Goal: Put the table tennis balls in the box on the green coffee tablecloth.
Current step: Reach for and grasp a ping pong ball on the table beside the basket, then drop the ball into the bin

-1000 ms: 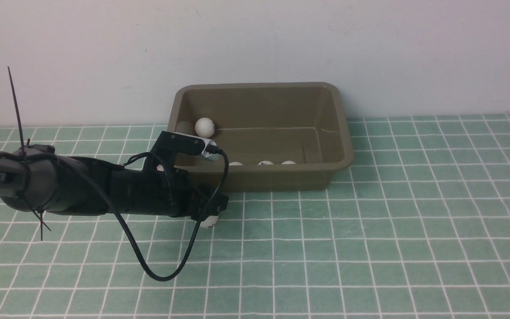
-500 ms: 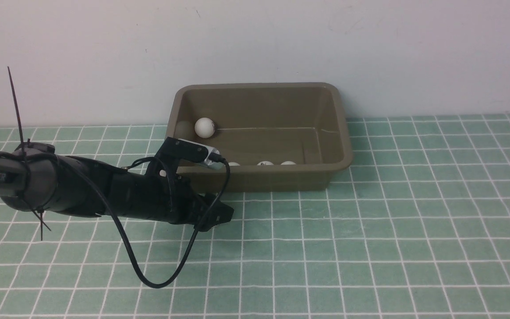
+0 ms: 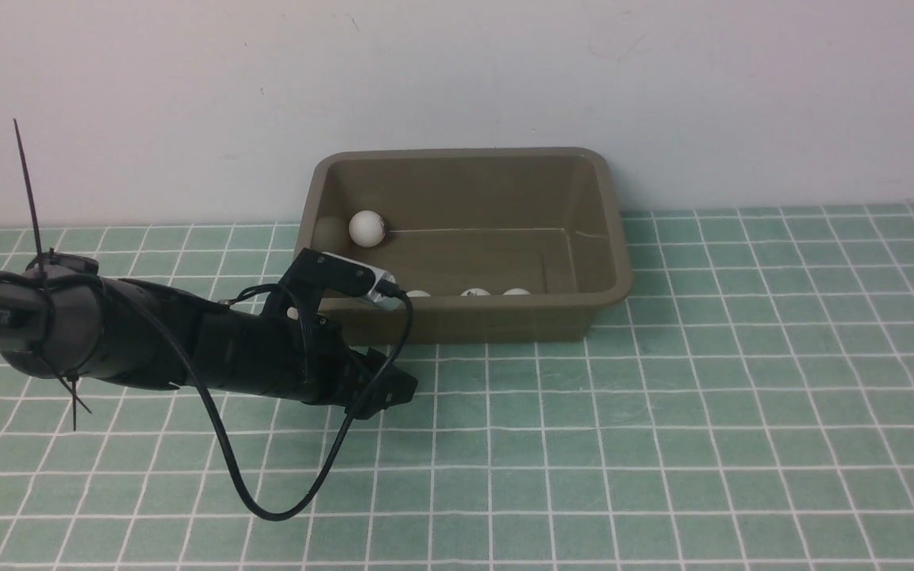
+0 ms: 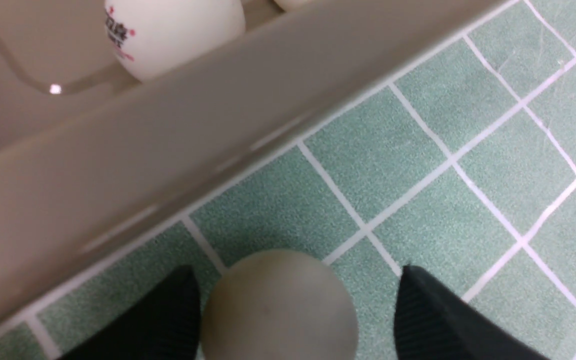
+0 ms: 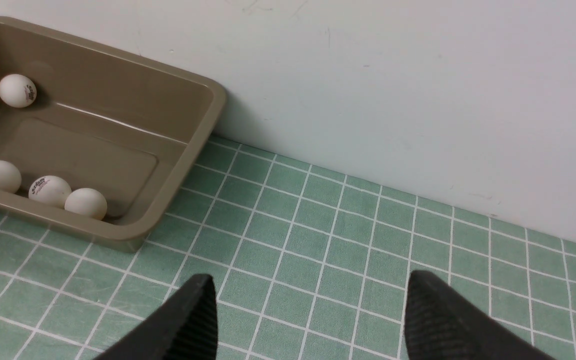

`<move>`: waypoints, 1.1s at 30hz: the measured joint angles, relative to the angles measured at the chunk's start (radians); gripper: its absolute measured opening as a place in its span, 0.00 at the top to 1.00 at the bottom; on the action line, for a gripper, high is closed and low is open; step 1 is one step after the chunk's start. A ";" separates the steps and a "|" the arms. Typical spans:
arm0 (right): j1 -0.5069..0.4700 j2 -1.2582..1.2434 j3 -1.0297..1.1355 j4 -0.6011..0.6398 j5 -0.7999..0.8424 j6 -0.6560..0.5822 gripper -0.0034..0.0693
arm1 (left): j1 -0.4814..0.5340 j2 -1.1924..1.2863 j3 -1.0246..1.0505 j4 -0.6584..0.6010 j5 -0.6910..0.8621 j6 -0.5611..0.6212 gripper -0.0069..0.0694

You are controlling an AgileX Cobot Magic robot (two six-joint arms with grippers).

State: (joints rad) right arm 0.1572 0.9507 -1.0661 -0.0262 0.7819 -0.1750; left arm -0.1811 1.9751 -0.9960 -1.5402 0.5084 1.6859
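The olive-brown box [image 3: 604, 238] stands on the green tablecloth [image 3: 663, 412] against the wall. Several white balls lie in it: one at the back left [image 3: 366, 228] and three along the front wall [image 3: 475, 292]. My left gripper [image 3: 393, 387] lies low on the cloth just in front of the box's front left corner. In the left wrist view it [image 4: 296, 270] is open, with a white ball [image 4: 278, 305] on the cloth between its fingers [image 4: 433, 320]; a gap shows on one side. This ball is hidden in the front view. My right gripper [image 5: 310, 276] is open and empty above the cloth.
The white wall rises right behind the box. The left arm's black cable [image 3: 266, 507] loops down onto the cloth in front of the arm. The right wrist view shows the box [image 5: 188, 150] with its balls [image 5: 50, 191].
My left gripper has sunk and slid slightly forward over the ball on the cloth, which showed below it a second ago and is now hidden in the front view.
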 joint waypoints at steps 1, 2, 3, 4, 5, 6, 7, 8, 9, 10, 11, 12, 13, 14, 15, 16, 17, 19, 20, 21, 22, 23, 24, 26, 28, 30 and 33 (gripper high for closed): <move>0.000 0.000 0.000 0.000 0.000 0.000 0.32 | 0.000 0.002 0.000 0.000 -0.002 -0.002 0.35; 0.000 0.000 0.000 0.000 0.000 0.000 0.32 | 0.000 0.005 0.000 0.000 -0.006 -0.003 0.39; 0.000 0.000 0.000 0.000 0.000 0.000 0.32 | 0.000 0.012 0.000 -0.002 -0.010 -0.004 0.44; 0.000 0.000 0.000 0.000 0.000 0.000 0.32 | 0.000 0.018 -0.001 -0.010 -0.008 -0.005 0.45; 0.000 0.000 0.000 0.000 0.000 0.000 0.32 | 0.000 0.022 -0.003 -0.017 -0.004 -0.005 0.45; 0.000 0.000 0.000 0.000 0.000 0.000 0.32 | 0.000 0.024 -0.005 -0.026 0.000 -0.005 0.45; 0.000 0.000 0.000 0.000 0.000 0.000 0.32 | 0.000 0.027 -0.005 -0.037 0.003 -0.005 0.45; 0.000 0.000 0.000 0.000 0.000 0.000 0.32 | 0.000 0.030 -0.005 -0.046 0.008 -0.005 0.45; 0.000 0.000 0.000 0.000 0.000 0.000 0.32 | 0.000 0.029 -0.005 -0.051 0.013 -0.005 0.45; 0.000 0.000 0.000 0.000 0.000 0.000 0.32 | 0.000 0.029 -0.005 -0.053 0.019 -0.002 0.45; 0.000 0.000 0.000 0.000 0.000 0.000 0.32 | 0.000 0.028 -0.005 -0.053 0.035 0.005 0.45; 0.000 0.000 0.000 0.000 0.000 0.000 0.32 | 0.000 0.028 -0.003 -0.052 0.049 0.007 0.45; 0.000 0.000 0.000 0.000 0.000 0.000 0.32 | 0.000 0.027 -0.003 -0.051 0.061 0.009 0.45; 0.000 0.000 0.000 0.000 0.000 0.000 0.32 | 0.000 0.023 -0.003 -0.050 0.072 0.010 0.45; 0.000 0.000 0.000 0.000 0.000 0.000 0.32 | 0.000 0.018 -0.003 -0.049 0.088 0.012 0.45; 0.000 0.000 0.000 0.000 0.000 0.000 0.32 | 0.000 0.010 -0.003 -0.048 0.105 0.012 0.45; 0.000 0.000 0.000 0.000 0.000 0.000 0.32 | 0.000 0.001 -0.003 -0.047 0.140 0.012 0.45; 0.000 0.000 0.000 0.000 0.000 0.000 0.32 | 0.000 -0.021 -0.003 -0.045 0.205 0.012 0.45; 0.000 0.000 0.000 0.000 0.000 0.000 0.32 | 0.000 -0.040 -0.003 -0.045 0.267 0.013 0.45; 0.000 0.000 0.000 0.000 0.000 0.000 0.32 | 0.000 -0.040 -0.003 -0.045 0.276 0.013 0.45; 0.000 0.000 0.000 0.000 0.000 0.000 0.32 | 0.000 -0.054 -0.007 -0.045 0.333 0.021 0.45; 0.000 0.000 0.000 0.000 0.000 0.000 0.32 | 0.000 -0.061 -0.014 -0.045 0.362 0.031 0.45; 0.000 0.000 0.000 0.000 0.000 0.000 0.32 | 0.000 -0.062 -0.016 -0.045 0.366 0.031 0.45; 0.000 0.000 0.000 0.000 0.000 0.000 0.32 | 0.000 -0.072 -0.054 -0.059 0.381 0.073 0.45; 0.000 0.000 0.000 0.000 0.000 0.000 0.32 | 0.000 -0.073 -0.070 -0.070 0.378 0.084 0.45; 0.000 0.000 0.000 0.000 0.004 0.000 0.32 | 0.000 -0.073 -0.129 -0.107 0.337 0.143 0.45; 0.000 0.000 0.000 0.000 0.012 0.000 0.32 | 0.000 -0.073 -0.179 -0.131 0.255 0.189 0.45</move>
State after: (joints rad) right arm 0.1572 0.9507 -1.0661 -0.0262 0.7936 -0.1753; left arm -0.1811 1.9019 -1.1754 -1.6707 0.7630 1.8748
